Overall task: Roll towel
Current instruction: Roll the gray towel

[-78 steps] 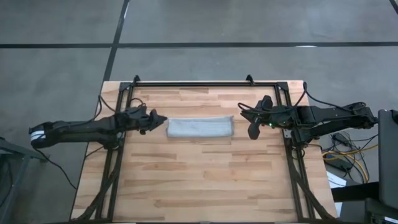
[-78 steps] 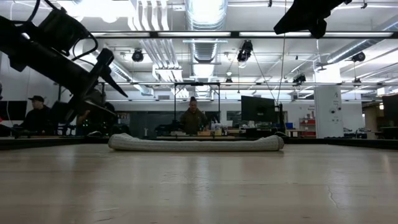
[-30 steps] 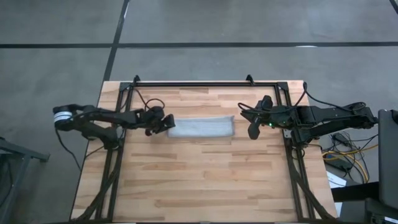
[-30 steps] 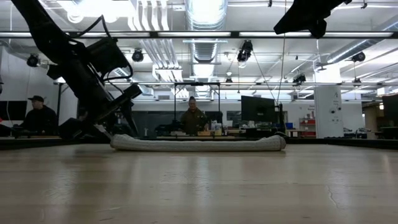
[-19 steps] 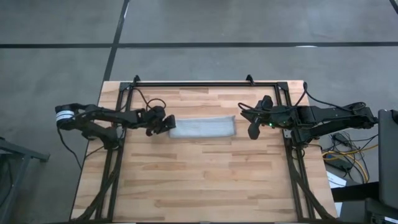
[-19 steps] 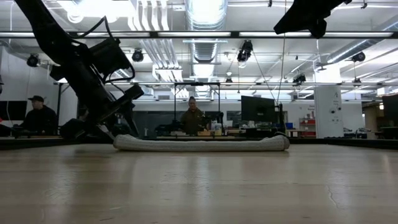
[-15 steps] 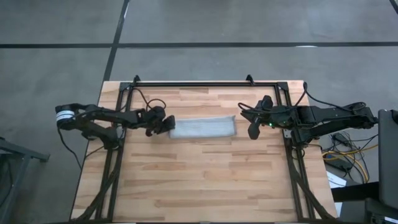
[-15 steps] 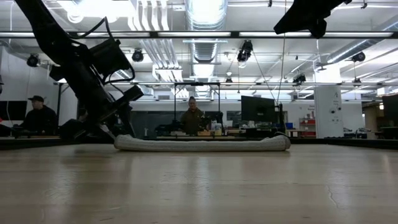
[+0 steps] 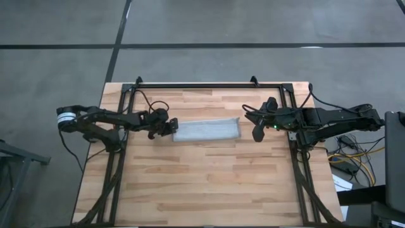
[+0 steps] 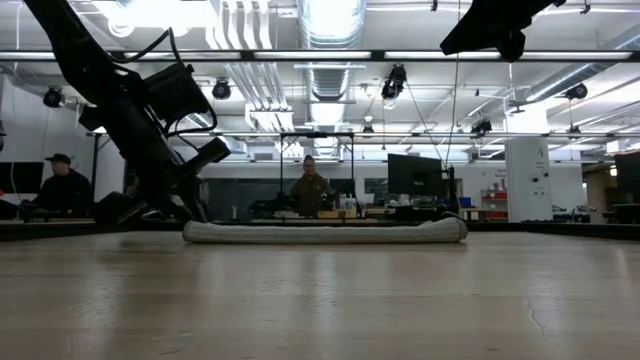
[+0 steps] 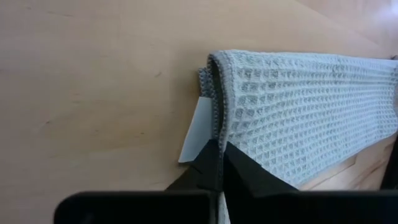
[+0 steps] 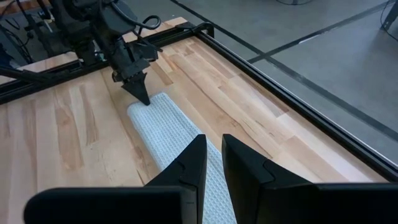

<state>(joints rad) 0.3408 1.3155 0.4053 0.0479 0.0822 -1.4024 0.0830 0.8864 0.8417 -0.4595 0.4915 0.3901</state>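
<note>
The towel [image 9: 205, 130] lies on the wooden table as a long, narrow, light grey-blue strip running left to right, toward the far side. A hemmed fold shows at its left end [image 11: 214, 81], and a white tag [image 11: 196, 134] sticks out there. My left gripper [image 9: 172, 126] is down at that left end, shut. My right gripper [image 9: 257, 134] hangs above the table just past the towel's right end. Its fingers [image 12: 213, 155] are a narrow gap apart with nothing between them. My left gripper meets the towel at the hem of its left end [image 11: 217, 134], which runs in between the two shut fingertips. One finger [image 11: 255, 177] lies over the cloth, the other beside the white tag. The fingers slant down from the table's left. The towel rests flat on the table.
A black frame [image 9: 209, 85] runs round the table's far edge and down both sides. Bare wood lies between the towel and the near edge [image 9: 202, 183]. In the low view, people [image 10: 310, 190] sit in the room behind. Cables lie off the table's right side [image 9: 351, 155].
My left gripper has stayed at the towel's left end and shut its fingers there, from wide open. My right arm has kept still.
</note>
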